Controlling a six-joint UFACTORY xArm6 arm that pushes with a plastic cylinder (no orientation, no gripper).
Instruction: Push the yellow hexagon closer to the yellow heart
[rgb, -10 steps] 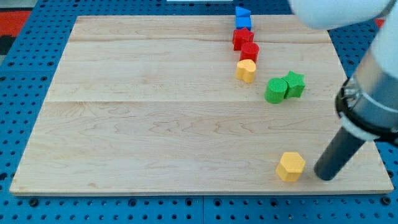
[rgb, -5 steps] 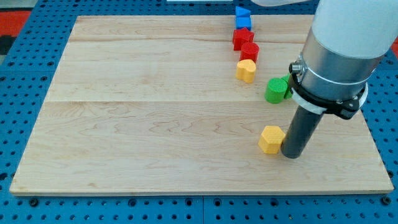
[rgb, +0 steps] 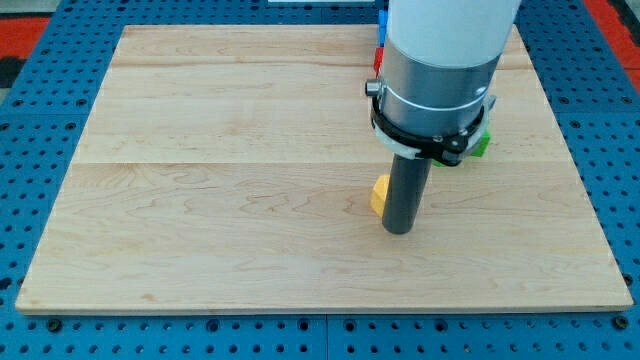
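Note:
The yellow hexagon (rgb: 379, 194) lies a little right of the board's middle, mostly hidden behind my rod; only its left part shows. My tip (rgb: 399, 229) rests on the board touching the hexagon's lower right side. The yellow heart is hidden behind the arm's body. The arm covers the upper right of the board.
A sliver of a green block (rgb: 482, 143) shows at the right edge of the arm. Slivers of a red block (rgb: 378, 62) and a blue block (rgb: 381, 20) show at the arm's left edge near the view's top. The wooden board (rgb: 200, 180) lies on a blue pegboard.
My tip has moved up and to the view's left, pushing the yellow hexagon the same way. The arm now hides the yellow heart, the red blocks and most of the green blocks.

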